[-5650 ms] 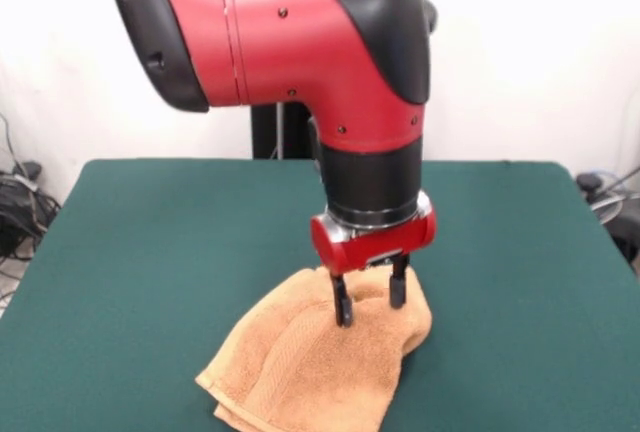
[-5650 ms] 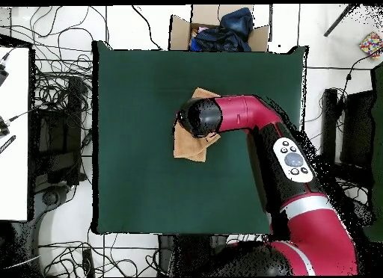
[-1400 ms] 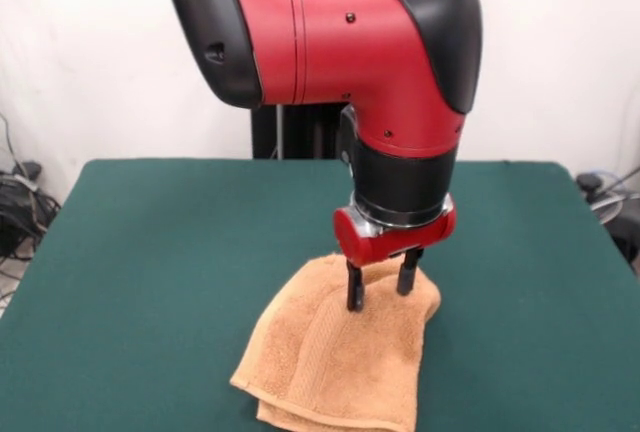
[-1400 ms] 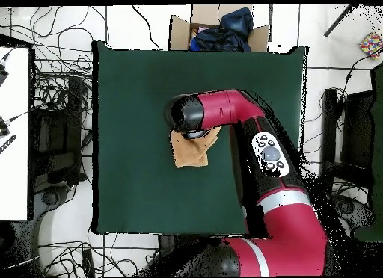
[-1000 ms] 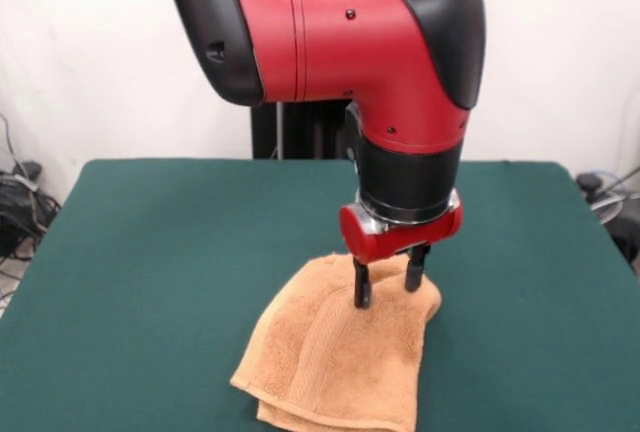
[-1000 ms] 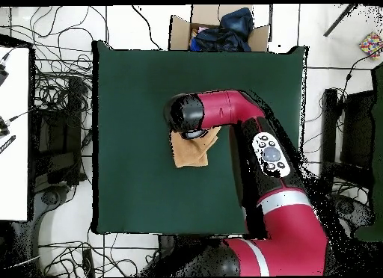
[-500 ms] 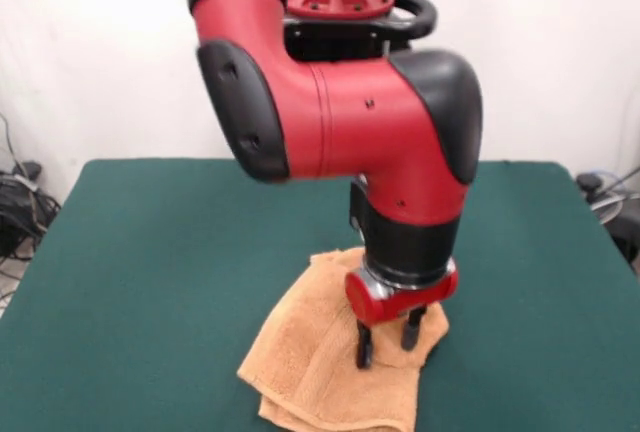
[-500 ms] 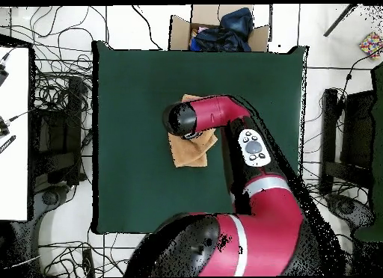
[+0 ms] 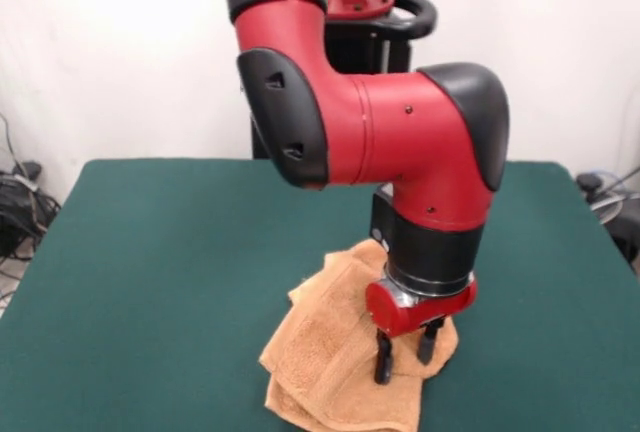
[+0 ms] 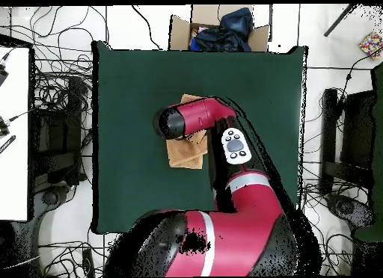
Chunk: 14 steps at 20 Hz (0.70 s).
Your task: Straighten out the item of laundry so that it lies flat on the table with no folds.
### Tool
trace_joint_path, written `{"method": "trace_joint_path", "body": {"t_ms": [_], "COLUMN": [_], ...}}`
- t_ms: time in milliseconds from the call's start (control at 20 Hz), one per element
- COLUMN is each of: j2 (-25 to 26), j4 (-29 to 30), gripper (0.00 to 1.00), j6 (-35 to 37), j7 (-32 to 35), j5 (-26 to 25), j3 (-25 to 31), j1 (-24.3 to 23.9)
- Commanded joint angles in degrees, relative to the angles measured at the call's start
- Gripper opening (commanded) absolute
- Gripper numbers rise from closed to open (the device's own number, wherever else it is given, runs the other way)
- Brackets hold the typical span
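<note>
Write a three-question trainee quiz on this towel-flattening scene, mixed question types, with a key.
1. True or false: the towel lies flat in a single layer on the table.
2. Multiple choice: in the front view, the gripper is A) raised well clear of the towel, B) down at the towel with its two fingers apart, C) resting on bare table beside the towel.
3. Fill in: in the overhead view, the box beyond the table's top edge holds dark ____.

Key
1. False: it is bunched, with layered edges showing at its near end.
2. B.
3. Clothes: the cardboard box holds dark blue clothes.
</note>
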Motion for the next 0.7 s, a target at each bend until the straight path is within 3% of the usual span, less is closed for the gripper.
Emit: {"method": "trace_joint_path", "body": {"t_ms": [50, 150, 200, 700], "j2": [9.6, 9.5, 9.4, 9.0], "j4": [-0.1, 0.1, 0.2, 0.0], "gripper": [1.00, 1.00, 0.00, 0.00], "j6": [-6.8, -9.3, -10.6, -5.5], "j7": [13.2, 14.0, 14.4, 9.5], "j5": [-1.7, -2.1, -2.2, 1.3], "j3": [-3.7, -4.6, -5.0, -4.2], "j1": [3.7, 4.1, 4.4, 3.9]}}
